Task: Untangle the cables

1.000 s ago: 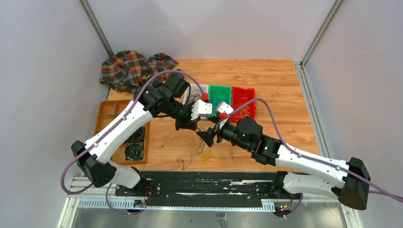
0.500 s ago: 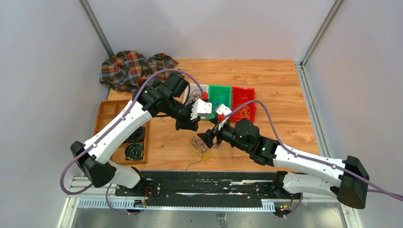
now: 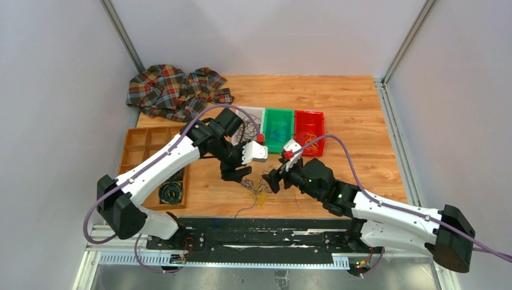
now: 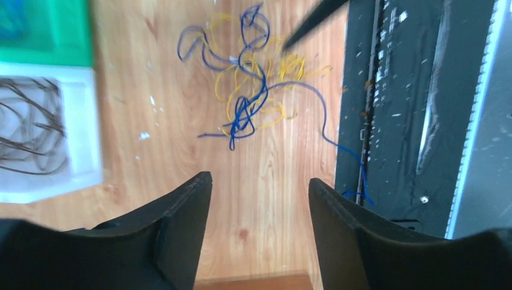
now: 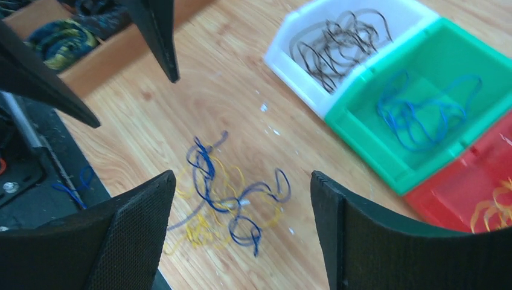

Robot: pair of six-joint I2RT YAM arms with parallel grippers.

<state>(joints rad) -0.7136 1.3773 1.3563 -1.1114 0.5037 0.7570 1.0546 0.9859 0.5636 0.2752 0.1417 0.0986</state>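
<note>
The cables [image 3: 258,193] lie as a loose blue and yellow tangle on the wooden table, between the two grippers. In the left wrist view the cables [image 4: 247,103] are ahead of my left gripper [image 4: 259,179], which is open with only bare wood between its jaws. One blue strand trails onto the black rail [image 4: 398,121]. In the right wrist view the cables [image 5: 226,199] sit on the table just beyond my right gripper [image 5: 243,176], open wide and empty. From above, my left gripper [image 3: 237,176] is left of the tangle and my right gripper [image 3: 272,180] is right of it.
A white bin [image 5: 284,45] holds brown wires, a green bin [image 5: 362,121] holds blue ones and a red bin [image 5: 459,199] holds yellow ones. A wooden organiser tray [image 3: 140,145] with black coils stands at the left. A plaid cloth [image 3: 172,90] lies at the back left.
My left gripper has opened and moved toward the near edge. The tangle has settled flat on the table. The right gripper has shifted slightly nearer and stayed open.
</note>
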